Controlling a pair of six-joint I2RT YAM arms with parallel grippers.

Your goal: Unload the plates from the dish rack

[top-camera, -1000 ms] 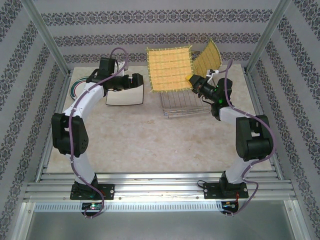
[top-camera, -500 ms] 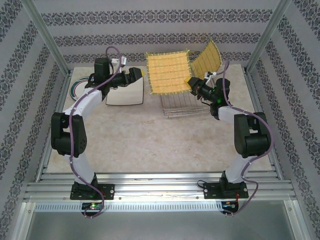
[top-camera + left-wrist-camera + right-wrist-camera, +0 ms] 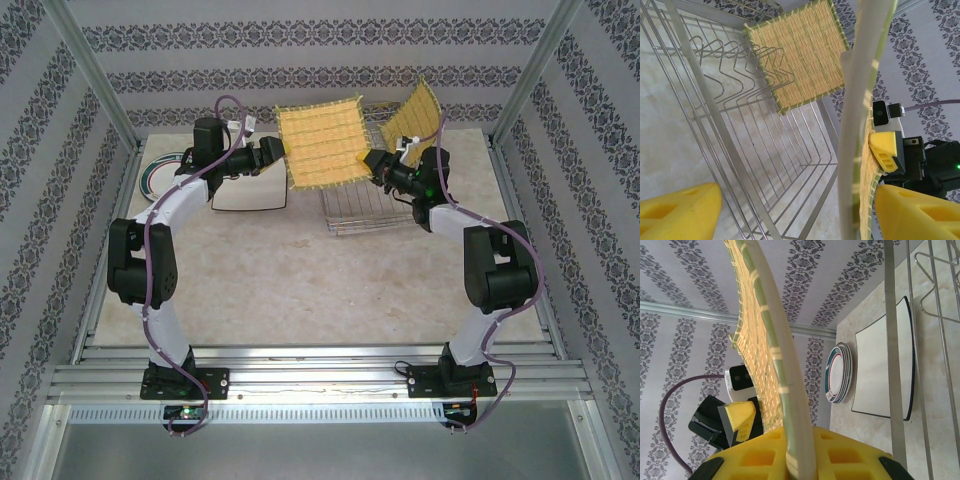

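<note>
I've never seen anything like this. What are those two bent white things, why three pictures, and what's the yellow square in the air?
Those are two robot arms bolted to a table, each ending in a two-fingered pincer. One picture looks down from above; two come from a camera on each wrist. The right pincer is shut on a woven yellow plate, in the air near the dish rack. The left pincer is open, its fingers either side of that plate's opposite edge. A second woven plate leans in the rack. On the table lie a white square plate and a stack of round plates.
</note>
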